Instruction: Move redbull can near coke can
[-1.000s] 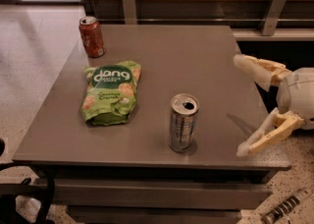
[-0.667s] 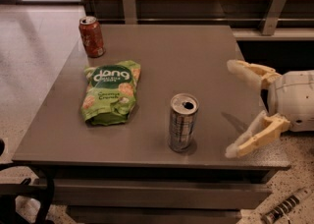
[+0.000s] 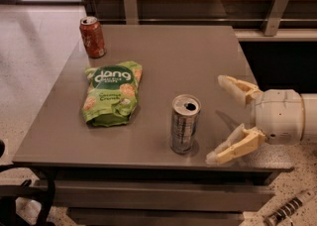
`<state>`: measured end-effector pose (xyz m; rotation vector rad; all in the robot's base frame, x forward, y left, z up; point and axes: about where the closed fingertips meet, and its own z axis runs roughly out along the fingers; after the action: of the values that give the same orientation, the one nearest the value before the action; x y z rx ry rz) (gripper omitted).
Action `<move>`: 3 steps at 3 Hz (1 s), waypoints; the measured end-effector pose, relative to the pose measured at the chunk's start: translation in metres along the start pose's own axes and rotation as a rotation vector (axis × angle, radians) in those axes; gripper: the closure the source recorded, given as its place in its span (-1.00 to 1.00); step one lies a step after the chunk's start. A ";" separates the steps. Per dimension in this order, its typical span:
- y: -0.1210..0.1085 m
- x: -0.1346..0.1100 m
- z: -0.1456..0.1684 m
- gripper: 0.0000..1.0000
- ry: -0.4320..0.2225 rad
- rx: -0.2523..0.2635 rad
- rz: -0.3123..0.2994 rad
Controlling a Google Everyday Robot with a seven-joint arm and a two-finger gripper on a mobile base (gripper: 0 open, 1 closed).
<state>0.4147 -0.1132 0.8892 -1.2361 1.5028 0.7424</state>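
Gripper [image 3: 216, 119], spread wide at lower right, sits just beside the redbull [image 3: 184, 124] at lower centre. One finger clipping it could topple it; the bag [image 3: 111, 92] lies toward the coke [image 3: 93, 36], upper left.

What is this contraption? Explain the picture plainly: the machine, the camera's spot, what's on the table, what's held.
The pale two-fingered part on the right is the gripper, the hand of a one-armed robot. Its fingers stand wide open at the right front corner of the grey table, holding nothing. The single picture looks down from above; where the camera is mounted cannot be told. On the table: a slim silver redbull can upright near the front, just left of the gripper and untouched; a green snack bag lying flat further left; a red coke can upright at the far left corner.
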 end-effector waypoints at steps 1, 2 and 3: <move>0.003 0.012 0.012 -1.00 -0.028 0.009 0.026; 0.007 0.016 0.025 -1.00 -0.057 -0.006 0.047; 0.011 0.015 0.032 -1.00 -0.081 -0.015 0.057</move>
<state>0.4150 -0.0867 0.8639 -1.1648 1.4736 0.8337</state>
